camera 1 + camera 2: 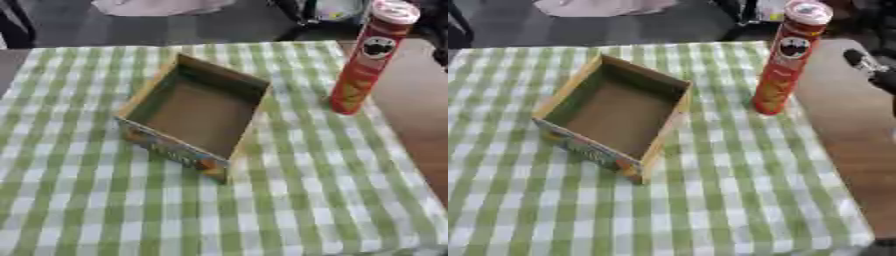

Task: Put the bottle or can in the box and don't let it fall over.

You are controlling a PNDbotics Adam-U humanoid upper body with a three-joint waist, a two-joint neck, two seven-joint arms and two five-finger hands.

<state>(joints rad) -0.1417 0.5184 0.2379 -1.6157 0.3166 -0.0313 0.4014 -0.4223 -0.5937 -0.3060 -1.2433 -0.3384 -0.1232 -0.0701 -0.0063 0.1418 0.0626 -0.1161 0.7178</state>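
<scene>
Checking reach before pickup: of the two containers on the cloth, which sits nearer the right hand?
The red chip can, upright at the checked cloth's right edge, close to the right hand. The open cardboard box lies further left, mid-cloth.

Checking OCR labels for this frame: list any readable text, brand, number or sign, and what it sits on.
No text can be read.
Red chip can: a dark round logo below the lid and yellow print lower down; lettering blurred.
Cardboard box: coloured print on the near outer wall; blurred, no words legible.
Green checked tablecloth: pattern only, no text.
</scene>
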